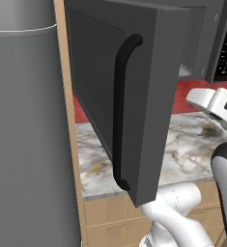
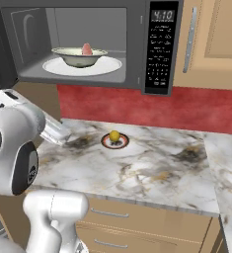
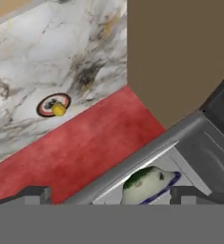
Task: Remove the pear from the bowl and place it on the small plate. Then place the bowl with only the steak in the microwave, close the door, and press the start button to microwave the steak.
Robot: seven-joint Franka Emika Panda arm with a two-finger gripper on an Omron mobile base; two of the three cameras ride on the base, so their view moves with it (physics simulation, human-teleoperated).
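The microwave stands open, and its door swings far out over the counter with its black bar handle facing me. Inside, the pale bowl rests on the white turntable with the pinkish steak in it. On the counter below, the yellow pear sits on the small plate. My gripper is open and holds nothing. It hangs low in front of the microwave's lower edge, apart from the bowl, with the pear and the plate off to one side.
The black keypad is on the microwave's right side. A tan wall cabinet with a bar handle hangs to its right. A red backsplash runs behind the marble counter. A tall grey appliance stands left of the door.
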